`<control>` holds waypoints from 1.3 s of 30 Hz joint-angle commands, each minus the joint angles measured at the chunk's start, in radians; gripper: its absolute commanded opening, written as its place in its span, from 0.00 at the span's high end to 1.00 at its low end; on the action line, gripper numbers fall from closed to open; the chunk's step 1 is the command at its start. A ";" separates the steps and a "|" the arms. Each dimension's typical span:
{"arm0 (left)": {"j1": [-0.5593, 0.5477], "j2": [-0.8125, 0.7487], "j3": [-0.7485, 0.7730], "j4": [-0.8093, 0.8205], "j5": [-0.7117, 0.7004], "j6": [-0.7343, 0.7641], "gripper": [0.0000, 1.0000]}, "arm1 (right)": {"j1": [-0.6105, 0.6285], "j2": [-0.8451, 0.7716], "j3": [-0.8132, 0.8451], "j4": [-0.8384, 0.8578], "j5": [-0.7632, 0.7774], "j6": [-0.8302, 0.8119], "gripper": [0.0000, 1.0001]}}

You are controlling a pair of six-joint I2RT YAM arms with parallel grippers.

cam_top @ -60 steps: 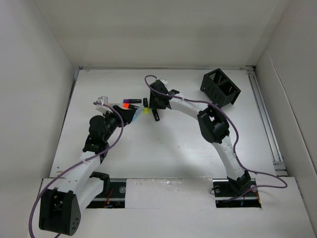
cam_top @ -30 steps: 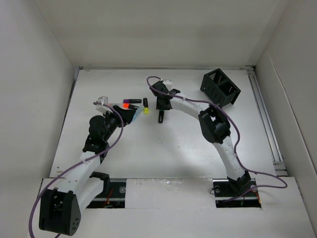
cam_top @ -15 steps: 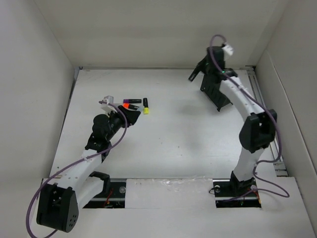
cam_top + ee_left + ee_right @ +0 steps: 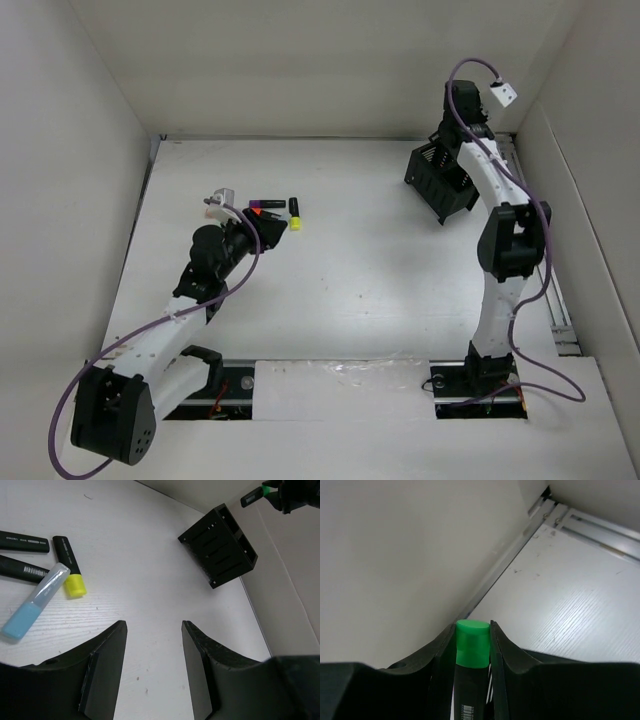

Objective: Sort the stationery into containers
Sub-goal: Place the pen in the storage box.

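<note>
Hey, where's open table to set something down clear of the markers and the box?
Widest bare table lies between the marker cluster and the black box, running to the near edge. Crowded: far left, where the left tool hovers by the markers, and near the box, where the right tool holds a green-capped marker.

Both arms are built the same: white link shells on the left arm [image 4: 150, 343] and right arm [image 4: 497, 300], broken up by chunky black joint housings [image 4: 515, 245]. A purple cable [image 4: 60, 412] is looped loosely along each one, ended at a small white connector block [image 4: 505, 95] by the wrist. The jaws are moulded in matte black, flat-faced, with bevelled edges.
</note>
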 commanded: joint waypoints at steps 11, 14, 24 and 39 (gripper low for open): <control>-0.006 -0.012 0.041 0.010 -0.017 0.017 0.55 | 0.017 0.097 0.104 0.040 0.285 -0.219 0.97; -0.006 -0.022 0.041 0.010 -0.041 0.017 0.55 | 0.026 0.106 0.081 0.040 0.299 -0.229 0.97; -0.006 -0.002 0.050 -0.010 -0.052 0.017 0.55 | 0.086 0.141 0.066 0.066 0.351 -0.296 0.90; -0.006 -0.017 0.049 -0.019 -0.061 0.017 0.55 | 0.125 0.042 -0.008 0.116 0.351 -0.333 0.42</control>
